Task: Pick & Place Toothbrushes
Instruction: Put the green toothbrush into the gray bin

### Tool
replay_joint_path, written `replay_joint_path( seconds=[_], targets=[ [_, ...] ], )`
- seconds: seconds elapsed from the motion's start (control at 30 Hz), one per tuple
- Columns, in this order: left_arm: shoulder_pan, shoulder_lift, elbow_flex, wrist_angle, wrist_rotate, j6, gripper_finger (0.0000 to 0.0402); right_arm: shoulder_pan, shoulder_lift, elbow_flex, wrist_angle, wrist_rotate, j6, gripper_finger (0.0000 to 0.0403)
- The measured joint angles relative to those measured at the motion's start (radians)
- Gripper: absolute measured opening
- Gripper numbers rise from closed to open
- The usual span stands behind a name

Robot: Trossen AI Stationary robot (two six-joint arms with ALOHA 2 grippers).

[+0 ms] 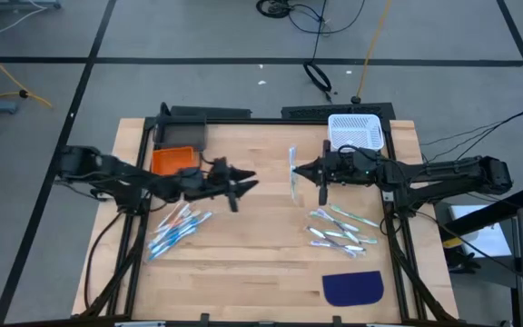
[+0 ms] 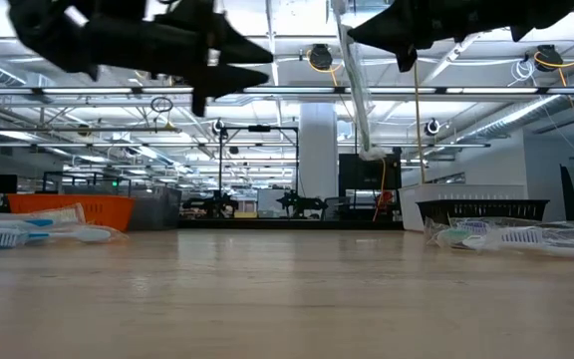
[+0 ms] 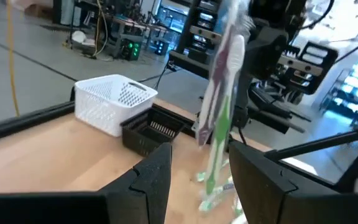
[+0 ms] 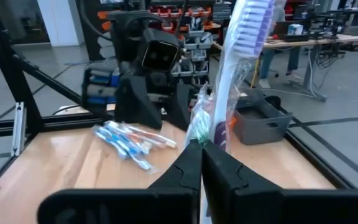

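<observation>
My right gripper (image 1: 301,171) is shut on two toothbrushes in clear wrapping (image 1: 292,174), high above the table's middle. The toothbrushes also show in the low view (image 2: 359,100) and the left wrist view (image 3: 219,106). My left gripper (image 1: 248,184) is open and empty, level with the toothbrushes and a short way to their left, pointing at them (image 3: 197,180). A pile of blue-accented toothbrushes (image 1: 178,227) lies flat on the table's left. A pile of green-accented ones (image 1: 339,232) lies on its right. My right gripper pinches the wrapped toothbrushes between its two fingers near the middle (image 4: 205,134). The fingers (image 4: 182,168) come level from the table's right and lie across them. The toothbrushes slant above and below the gripper, their lower ends (image 2: 372,152) well clear of the table.
An orange bin (image 1: 172,161) and a dark grey bin (image 1: 184,136) stand at the far left. A white basket (image 1: 356,132) and a black bin (image 3: 151,130) stand at the far right. A dark blue half-round mat (image 1: 352,288) lies near the front right. Bare wood lies in the middle.
</observation>
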Motion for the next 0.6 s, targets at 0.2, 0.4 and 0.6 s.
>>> replay_joint_path(
  seconds=[0.2,0.4,0.6],
  targets=[
    [0.0,0.166,0.156,-0.001,-0.001,0.033,0.0161,0.0,0.0,0.0,0.019,0.002,-0.028,0.0],
    [0.0,0.272,0.257,-0.003,-0.001,0.023,0.0161,0.0,0.0,0.0,0.022,0.002,-0.046,0.0],
    [0.0,0.31,0.294,-0.008,-0.001,0.011,0.0161,0.0,0.0,0.0,0.02,0.002,-0.05,0.0]
  ],
)
